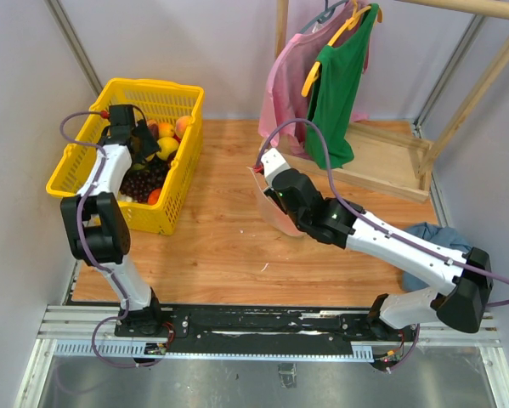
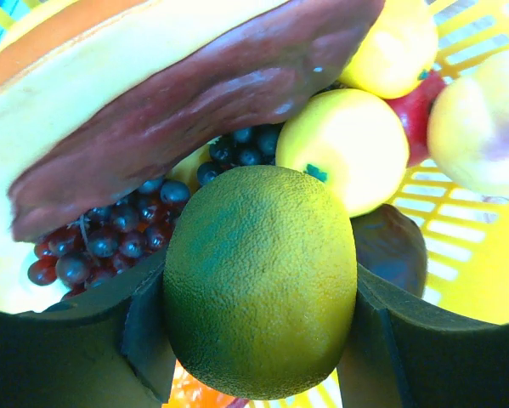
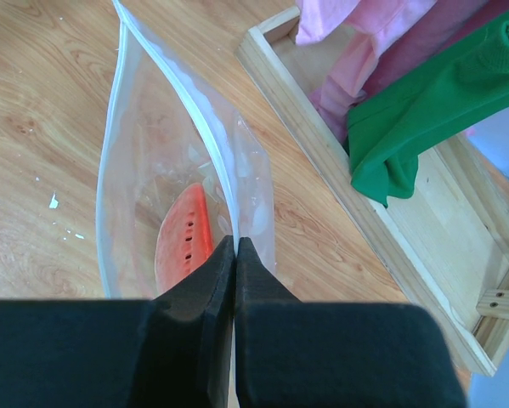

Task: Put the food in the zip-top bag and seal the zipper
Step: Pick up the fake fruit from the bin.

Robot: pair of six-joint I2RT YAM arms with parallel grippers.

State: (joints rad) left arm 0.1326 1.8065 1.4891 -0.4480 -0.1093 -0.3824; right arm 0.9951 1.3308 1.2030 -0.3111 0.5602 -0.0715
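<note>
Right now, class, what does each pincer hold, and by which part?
The left pincer clasps the green fruit by its two sides, in the yellow basket. The right pincer pinches the zip-top bag at its zipper.

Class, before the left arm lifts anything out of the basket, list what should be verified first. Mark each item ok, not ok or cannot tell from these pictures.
1. The green fruit sits between the fingers of the left gripper: ok.
2. Those fingers press firmly on it: cannot tell.
3. The right gripper is shut on the rim of the zip-top bag: ok.
4. The bag mouth is held open: ok.
5. The watermelon slice is already inside the bag: ok.
6. Neighbouring fruit in the yellow basket leaves a free lift path: cannot tell.
</note>
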